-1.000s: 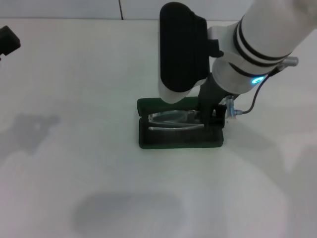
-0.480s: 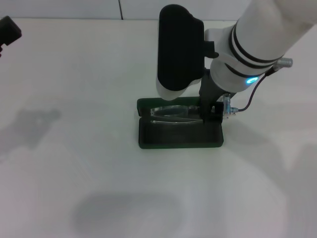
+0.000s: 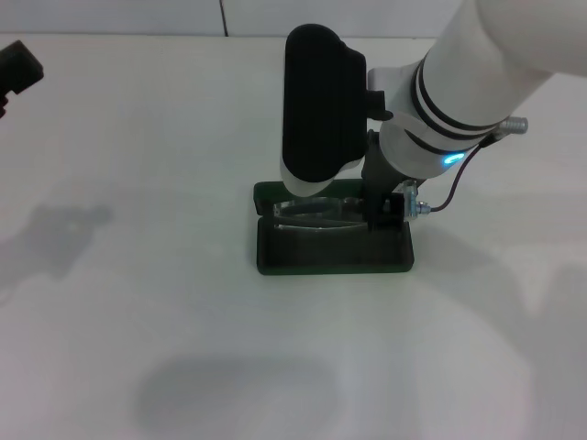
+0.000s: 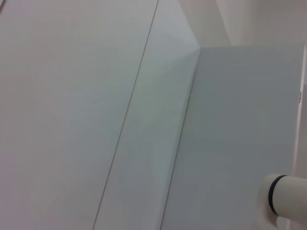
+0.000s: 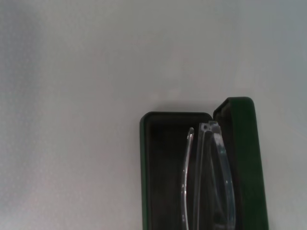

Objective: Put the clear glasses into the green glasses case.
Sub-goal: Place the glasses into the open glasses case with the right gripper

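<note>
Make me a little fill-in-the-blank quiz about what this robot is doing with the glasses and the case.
1. The green glasses case lies on the white table with its lid ____.
2. The clear glasses are ____ the case.
3. The arm reaching down over the case is the robot's ____ arm.
4. The left gripper waits at the table's far ____ edge.

Missing words: open; over; right; left
</note>
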Robot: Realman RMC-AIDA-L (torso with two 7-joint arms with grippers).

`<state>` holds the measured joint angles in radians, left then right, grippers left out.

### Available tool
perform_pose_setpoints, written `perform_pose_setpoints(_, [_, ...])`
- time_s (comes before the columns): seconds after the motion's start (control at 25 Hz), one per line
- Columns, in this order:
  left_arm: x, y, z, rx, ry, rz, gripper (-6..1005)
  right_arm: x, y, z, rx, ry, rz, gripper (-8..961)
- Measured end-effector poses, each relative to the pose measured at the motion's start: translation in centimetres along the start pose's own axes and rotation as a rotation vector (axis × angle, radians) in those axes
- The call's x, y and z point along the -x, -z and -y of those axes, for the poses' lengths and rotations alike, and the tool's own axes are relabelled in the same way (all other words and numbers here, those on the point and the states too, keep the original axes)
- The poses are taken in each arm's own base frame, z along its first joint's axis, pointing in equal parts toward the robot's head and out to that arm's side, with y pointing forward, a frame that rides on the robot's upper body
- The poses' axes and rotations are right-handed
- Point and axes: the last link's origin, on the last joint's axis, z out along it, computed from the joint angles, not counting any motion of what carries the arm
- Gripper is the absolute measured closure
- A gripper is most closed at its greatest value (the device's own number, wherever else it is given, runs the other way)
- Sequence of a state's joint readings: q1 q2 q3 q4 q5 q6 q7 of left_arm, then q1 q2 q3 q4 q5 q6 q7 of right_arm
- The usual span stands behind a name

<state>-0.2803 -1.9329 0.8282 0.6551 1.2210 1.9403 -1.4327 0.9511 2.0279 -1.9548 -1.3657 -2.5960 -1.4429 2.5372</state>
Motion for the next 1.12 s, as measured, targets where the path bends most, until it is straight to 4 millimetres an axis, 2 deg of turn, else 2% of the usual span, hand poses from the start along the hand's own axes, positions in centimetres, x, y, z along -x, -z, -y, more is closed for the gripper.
perform_pose_setpoints(1.12, [0.05, -0.08, -0.02, 0.001, 0.001, -0.004, 960, -0.23, -0.66, 0.14, -0.003, -0.003, -0.012, 887])
